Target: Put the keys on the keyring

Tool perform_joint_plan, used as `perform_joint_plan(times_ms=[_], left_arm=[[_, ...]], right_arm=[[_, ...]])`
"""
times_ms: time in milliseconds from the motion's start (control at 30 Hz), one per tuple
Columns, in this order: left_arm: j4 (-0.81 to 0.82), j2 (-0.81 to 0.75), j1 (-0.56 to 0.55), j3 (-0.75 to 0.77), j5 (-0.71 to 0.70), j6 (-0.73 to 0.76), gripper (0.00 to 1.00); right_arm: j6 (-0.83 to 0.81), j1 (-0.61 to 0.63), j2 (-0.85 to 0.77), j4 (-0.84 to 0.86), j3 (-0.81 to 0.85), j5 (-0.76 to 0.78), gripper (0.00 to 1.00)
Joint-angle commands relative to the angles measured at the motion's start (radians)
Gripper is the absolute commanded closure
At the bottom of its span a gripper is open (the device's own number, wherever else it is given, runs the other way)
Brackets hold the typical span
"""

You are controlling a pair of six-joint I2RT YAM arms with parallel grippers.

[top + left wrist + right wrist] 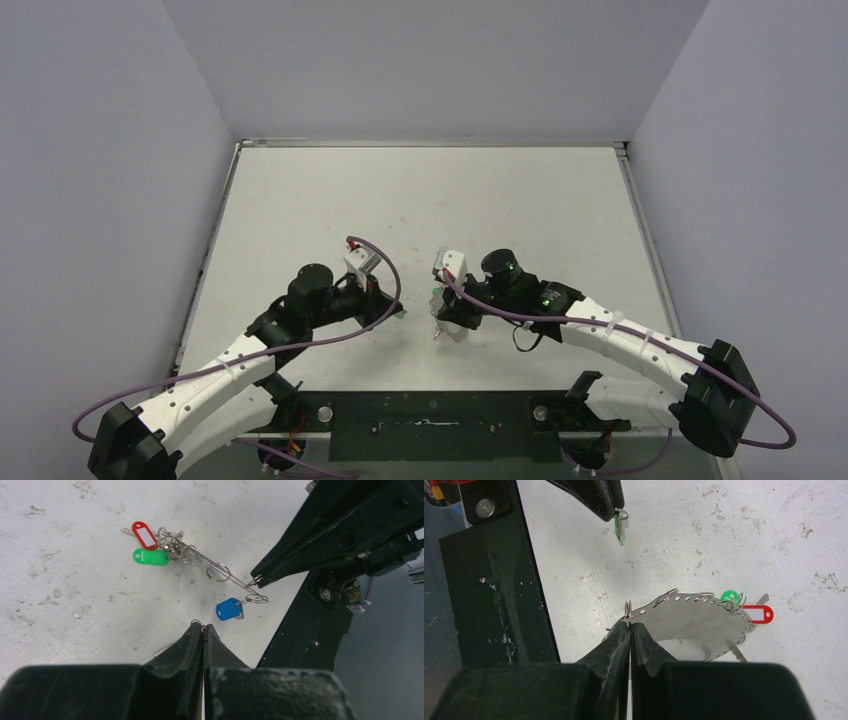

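The whole thing comes down to the gap between the two sets of jaws. The right jaws are clamped tight on the rim of the big silver-grey sheet-metal keyring (pixel 689 617), right by one of its small wire loops (pixel 628 608). The left jaws are pinched shut too, gripping the little split ring of a tiny silver key with a green plastic tag (pixel 620 532), which dangles edge-on under their tips.

From the right jaws, that green-tagged key sits ahead and a touch to the left, well apart, with bare white table (pixel 664 545) in between. From the left jaws, the pinched rim lies ahead and off to the right. The keyring's long axis runs from there away to the left, seen nearly edge-on.

A blue tag (pixel 229 609) hangs off a loop just beside the right jaws' pinch point, between the two sets of jaws. At the far end of the hoop a red tag (pixel 144 534) and another green tag (pixel 150 556) bunch up with more loops. They look hung already, though it's hard to tell for sure.

Best guess: the left arm does the travelling and carries its key over to a free loop near the right jaws while those hold the hoop steady. It's a tiny ring going onto a tiny loop, so lining them up looks fiddly.
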Motion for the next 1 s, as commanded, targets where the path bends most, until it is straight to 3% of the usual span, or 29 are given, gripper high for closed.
perform_joint_plan(times_ms=[0,333,967], left_arm=[[0.015,-0.003,-0.031,0.036,0.076,-0.054,1.0],[0.053,0.07,-0.211,0.091,0.027,-0.022,1.0],[0.251,0.136,-0.231,0.063,-0.018,-0.052,1.0]], right_arm=[[0.012,-0.001,0.016,0.069,0.028,-0.018,1.0],[0.019,0.003,0.021,0.078,0.024,-0.02,1.0],[0.016,0.005,0.004,0.088,0.008,-0.06,1.0]])
